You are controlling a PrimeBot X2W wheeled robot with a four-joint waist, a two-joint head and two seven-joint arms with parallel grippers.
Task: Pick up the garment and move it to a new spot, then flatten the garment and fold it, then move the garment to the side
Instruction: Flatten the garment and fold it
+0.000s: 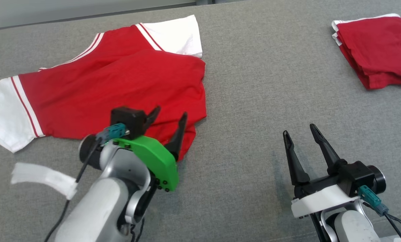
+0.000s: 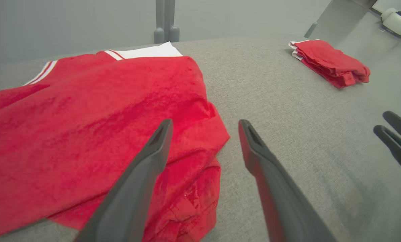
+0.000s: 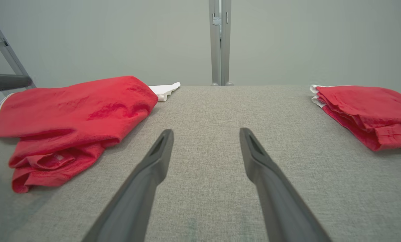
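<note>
**Grey surface [image 1: 261, 87]: a bunched hem could spoil the fold**

The grey surface carries the garment [image 1: 113, 84], a red shirt with white sleeves. It lies toward the far left corner, spread out but not flat. One sleeve reaches the left edge and the other points at the far edge. The red body is doubled over itself, and the bunched hem [image 2: 193, 201] sits in layers on the side nearest the robot.

The left gripper [image 1: 171, 111] hangs just over that hem with its fingers apart and nothing between them. The right gripper [image 1: 299, 129] is also spread and empty. It hovers over bare cloth-covered surface, well apart from the garment. A folded red pile [image 1: 378, 50] rests at the far right corner.

The main risk, as I judge it, is at the hem. If the fingers close there they may take several layers at once, or only the top one. A pull would then drag the wrinkle along rather than smooth it out.

With only one gripper near the cloth, a sideways tug could also swing the whole shirt round, or slide a sleeve off the left edge.

A white strip [image 1: 42, 178] is fixed to the left arm's cable and moves with it.

When the garment is moved aside, it should be kept apart from the finished pile so the two do not get mixed.
</note>
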